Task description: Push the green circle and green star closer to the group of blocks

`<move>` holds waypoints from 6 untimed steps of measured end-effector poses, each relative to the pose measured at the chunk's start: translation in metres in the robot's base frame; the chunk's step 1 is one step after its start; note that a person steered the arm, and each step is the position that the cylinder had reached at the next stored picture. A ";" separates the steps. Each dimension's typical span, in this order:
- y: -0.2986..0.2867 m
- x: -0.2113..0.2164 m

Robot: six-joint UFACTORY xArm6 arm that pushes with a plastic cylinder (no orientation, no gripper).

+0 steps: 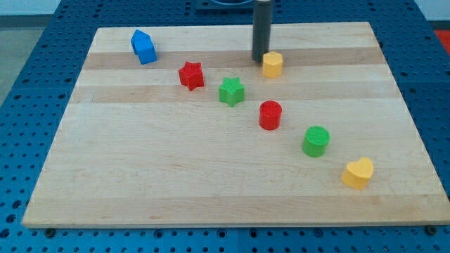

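The green circle (316,140) sits right of the board's middle, toward the view's bottom. The green star (230,91) lies near the middle, toward the view's top. Between them stands a red cylinder (270,114). A red star (190,75) lies just left of the green star. My tip (261,60) is near the view's top, touching or almost touching the left side of a yellow hexagon block (273,64). The tip is above and to the right of the green star, well apart from it.
A blue house-shaped block (143,46) sits at the board's top left. A yellow heart (358,172) lies at the lower right, below the green circle. The wooden board (140,176) rests on a blue perforated table.
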State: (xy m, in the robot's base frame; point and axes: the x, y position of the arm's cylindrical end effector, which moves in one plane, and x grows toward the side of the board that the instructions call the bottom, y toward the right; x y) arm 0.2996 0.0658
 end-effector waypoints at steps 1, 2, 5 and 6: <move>0.032 0.015; 0.059 0.035; 0.067 0.057; 0.062 0.053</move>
State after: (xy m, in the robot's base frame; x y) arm 0.3526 0.1278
